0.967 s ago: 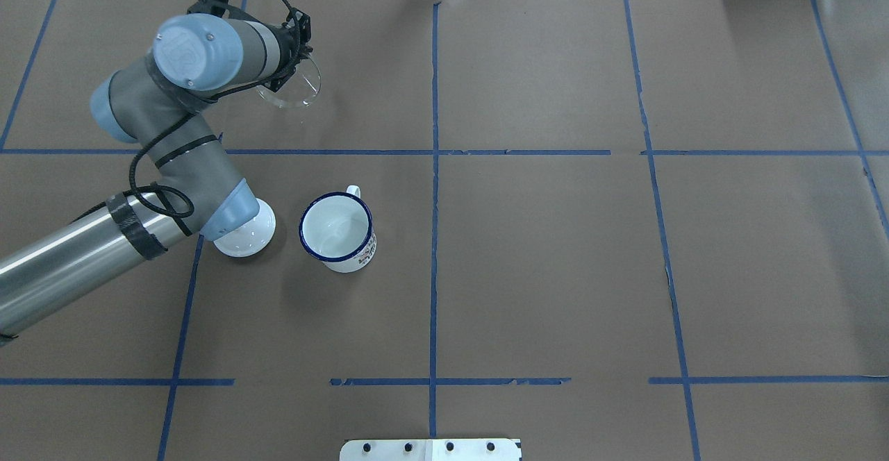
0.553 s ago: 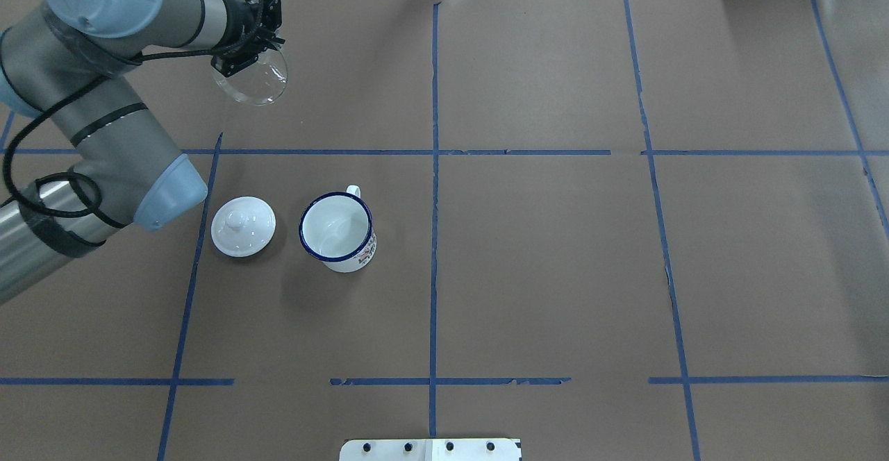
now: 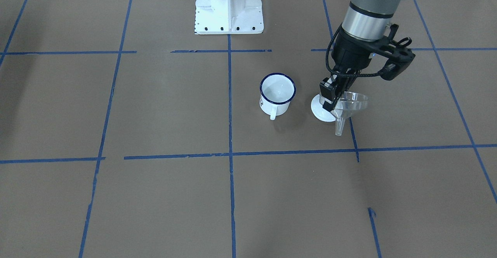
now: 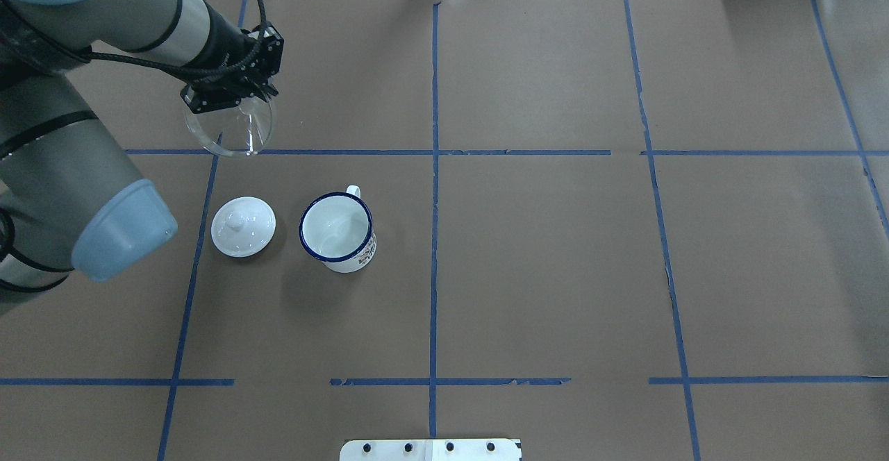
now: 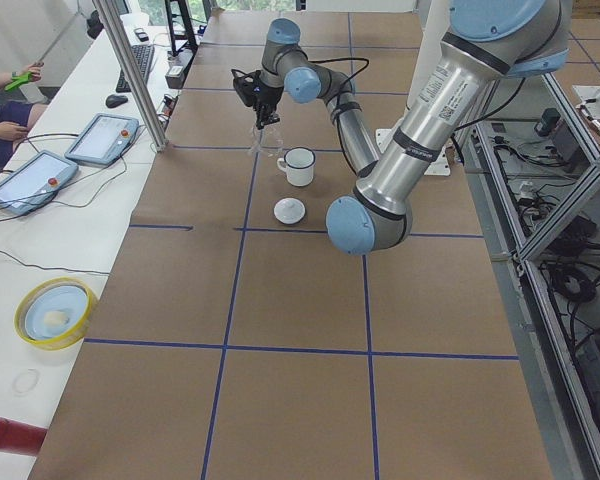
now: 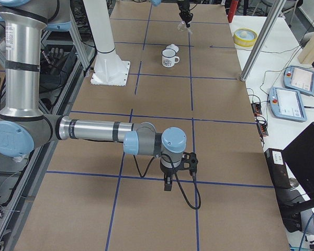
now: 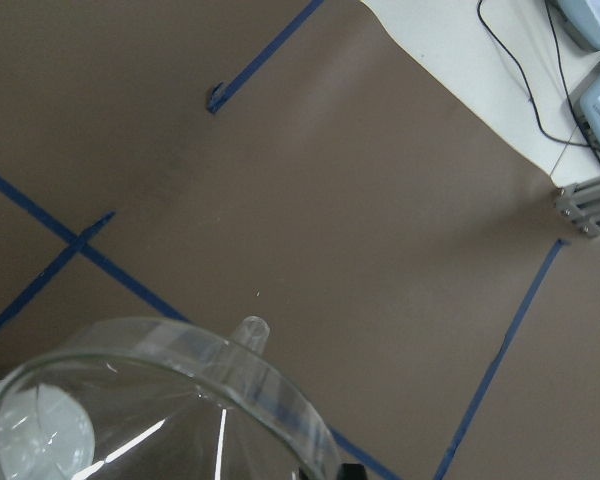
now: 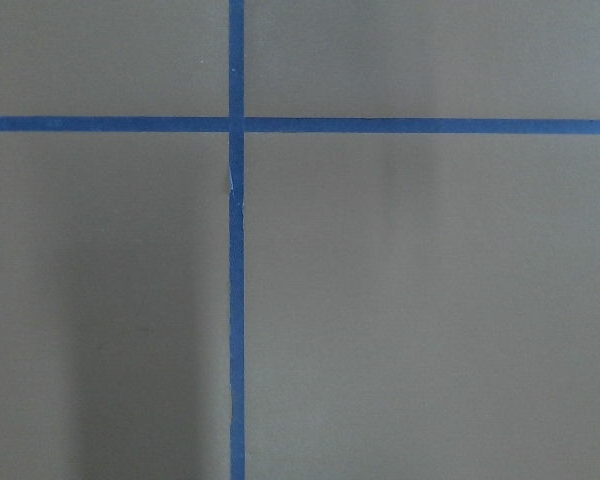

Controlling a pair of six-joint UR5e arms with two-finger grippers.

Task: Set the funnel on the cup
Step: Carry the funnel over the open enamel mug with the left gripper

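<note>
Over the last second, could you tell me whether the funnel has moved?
Yes. In the overhead view the funnel, held in the left pincer, has shifted left and down to overlap the blue tape line beyond the unmoved cup.

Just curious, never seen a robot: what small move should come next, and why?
Probably carry the funnel sideways until its stem hangs over the cup. The left gripper grips its rim, stem down, in the air, but off to the cup's side.

Clear funnel (image 3: 351, 104) aloft, stem pointing down, white cup (image 3: 277, 95) (dark blue rim) upright, empty, nearby
</note>
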